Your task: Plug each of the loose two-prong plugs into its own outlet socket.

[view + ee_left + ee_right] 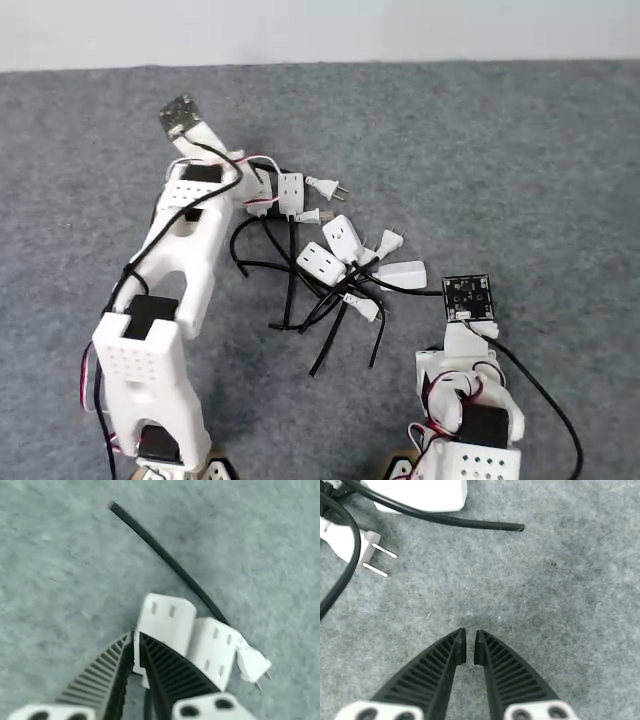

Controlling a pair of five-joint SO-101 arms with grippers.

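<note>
– Left hand [137, 641] first: what had it got?
– It was empty, over the edge of a white outlet block [166, 616], with its ribbed black fingers [172, 667] pressed against each other. A second outlet block [216, 647] lay touching the first. A two-prong plug [251, 662] sat at its end, prongs pointing away.
– And the right hand [470, 646]?
– It held nothing, and its fingers were drawn almost together with a thin slit between them. It hung over the worktop right of the middle, nearer the near edge. A loose plug [362, 555] with flat bare metal prongs lay just ahead, beside a black cord [445, 520].
– What did everything rest on?
– The worktop [520, 150] was grey and fuzzy like felt carpet, with a pale wall [400, 30] along its far edge.
– What did the high view add?
– It took in the whole tangle. The block by the left hand lay left of the middle, toward the far edge. A third outlet block [343, 238] and a fourth outlet block [321, 262] sat around the middle, and thin black cords [291, 280] looped from them toward the near edge. It also showed the boxy white left arm [180, 260] and right arm [470, 440].
– And the wrist views?
– Close up, they gave the paired slots on the blocks and the ribbing on the fingers.
</note>
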